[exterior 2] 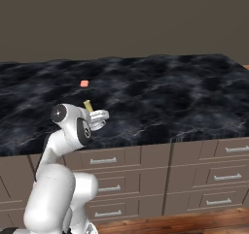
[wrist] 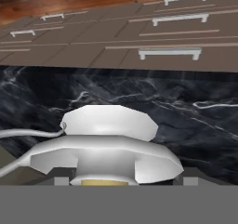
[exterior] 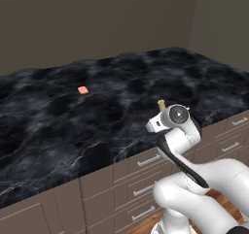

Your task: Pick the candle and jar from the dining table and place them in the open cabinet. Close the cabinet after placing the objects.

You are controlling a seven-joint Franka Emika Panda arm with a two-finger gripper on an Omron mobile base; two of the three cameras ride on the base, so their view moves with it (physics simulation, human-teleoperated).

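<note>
The candle (exterior 2: 89,106) is sitting near the front edge of the dining table (exterior 2: 160,97), in the left-centre of the right base view, its yellowish-olive stick poking up just above the robot's wrist. Its pale silvery holder (exterior 2: 98,117) is showing immediately right of the wrist there, level with the hand. In the left base view the candle stick (exterior: 161,104) is peeking out at centre right, directly behind the rounded wrist joint, with the table edge and drawer fronts (exterior: 146,175) below it.

In the hand view the holder (wrist: 109,146) is looming large across the lower middle, upside down, with a sliver of yellowish wax at the bottom edge between the gripper (wrist: 122,181) tips. The jaws are standing wide on either side of the holder; whether the fingers are actually touching it is hard to judge, since only their tips are visible.

A flat salmon-orange piece (exterior: 82,90) is lying well apart from the candle, toward the upper left of the left base view.
</note>
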